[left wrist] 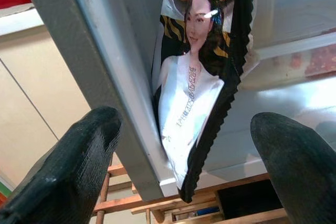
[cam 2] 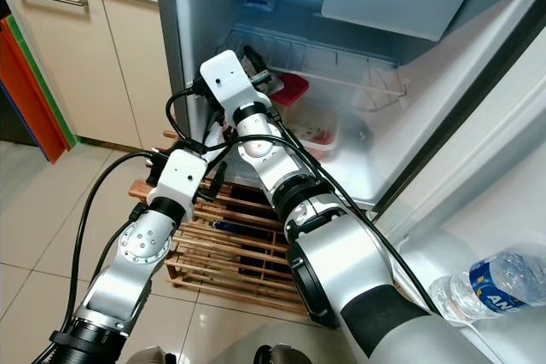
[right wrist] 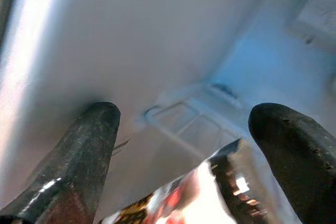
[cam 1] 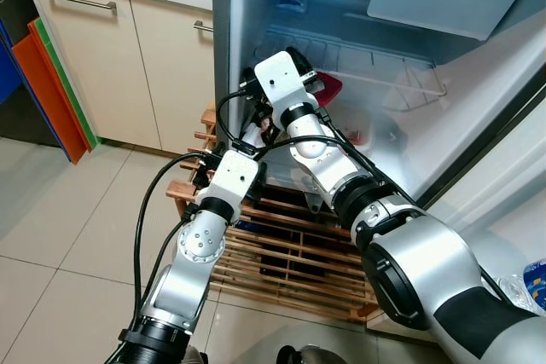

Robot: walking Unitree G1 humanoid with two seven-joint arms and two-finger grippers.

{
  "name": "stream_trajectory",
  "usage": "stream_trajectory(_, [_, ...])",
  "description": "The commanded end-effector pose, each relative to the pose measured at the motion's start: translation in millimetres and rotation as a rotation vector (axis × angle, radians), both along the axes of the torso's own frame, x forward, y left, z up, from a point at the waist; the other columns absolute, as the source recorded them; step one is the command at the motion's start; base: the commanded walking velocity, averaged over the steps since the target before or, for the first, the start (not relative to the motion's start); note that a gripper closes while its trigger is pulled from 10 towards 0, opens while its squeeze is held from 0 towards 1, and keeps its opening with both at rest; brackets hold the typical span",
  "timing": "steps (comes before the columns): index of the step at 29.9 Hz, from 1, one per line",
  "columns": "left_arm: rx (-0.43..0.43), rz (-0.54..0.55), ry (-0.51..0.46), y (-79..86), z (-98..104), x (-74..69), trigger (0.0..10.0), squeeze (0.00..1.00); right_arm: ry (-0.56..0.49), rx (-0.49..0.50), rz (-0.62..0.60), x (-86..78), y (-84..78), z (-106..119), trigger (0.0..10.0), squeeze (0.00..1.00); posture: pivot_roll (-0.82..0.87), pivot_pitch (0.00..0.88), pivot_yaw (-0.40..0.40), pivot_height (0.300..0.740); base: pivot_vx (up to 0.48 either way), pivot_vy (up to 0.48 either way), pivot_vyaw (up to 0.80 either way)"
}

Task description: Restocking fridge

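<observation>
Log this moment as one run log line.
fridge: open | right claw: inside fridge, snack packet below open fingers | left claw: open, below packet | bottle: in door

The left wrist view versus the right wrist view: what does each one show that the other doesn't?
Left wrist view: the snack packet's printed front with a pictured person, the grey fridge edge, a wooden rack below. Right wrist view: the fridge's pale inner wall and a vent deep inside. Both share the packet and a pair of spread black fingers.

The glossy printed foil snack packet (left wrist: 191,98) shines; the white wire fridge shelf (cam 1: 375,66) looks smooth metal; the slatted wooden rack (cam 1: 281,253) looks matt.
</observation>
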State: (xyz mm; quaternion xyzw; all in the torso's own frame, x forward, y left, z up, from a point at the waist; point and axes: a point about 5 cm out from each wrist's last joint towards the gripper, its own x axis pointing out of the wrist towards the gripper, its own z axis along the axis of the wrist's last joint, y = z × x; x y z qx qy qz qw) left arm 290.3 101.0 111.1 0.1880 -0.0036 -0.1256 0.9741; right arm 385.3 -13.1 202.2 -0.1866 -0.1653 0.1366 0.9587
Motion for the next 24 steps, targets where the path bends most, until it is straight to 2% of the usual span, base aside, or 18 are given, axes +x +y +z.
stream_trajectory(1, [-0.012, -0.020, 0.009, -6.1, -3, -2.4, 10.0, 0.00, -0.104, 0.014, 0.007, 2.4, -0.7, 23, 10.0, 0.00, 0.12, 0.064, -0.132, 0.740, 0.000, 0.000, 0.00])
stream_trajectory(5, [-0.013, -0.023, 0.012, -6.8, -4, -2.3, 10.0, 0.00, -0.128, 0.029, 0.009, 1.2, -0.1, 26, 10.0, 0.00, 0.12, 0.060, -0.130, 0.740, 0.000, 0.000, 0.00])
stream_trajectory(14, [-0.020, -0.030, 0.014, -10.8, -5, -0.9, 10.0, 0.00, -0.088, 0.035, 0.013, -1.2, 1.2, 14, 10.0, 0.00, 0.12, 0.056, -0.130, 0.740, 0.000, 0.000, 0.00])
stream_trajectory(24, [-0.031, -0.036, 0.024, -13.7, -8, -3.1, 10.0, 0.00, -0.058, 0.109, -0.001, -3.1, -8.6, 3, 10.0, 0.00, 0.10, 0.068, -0.120, 0.740, 0.000, 0.000, 0.00])
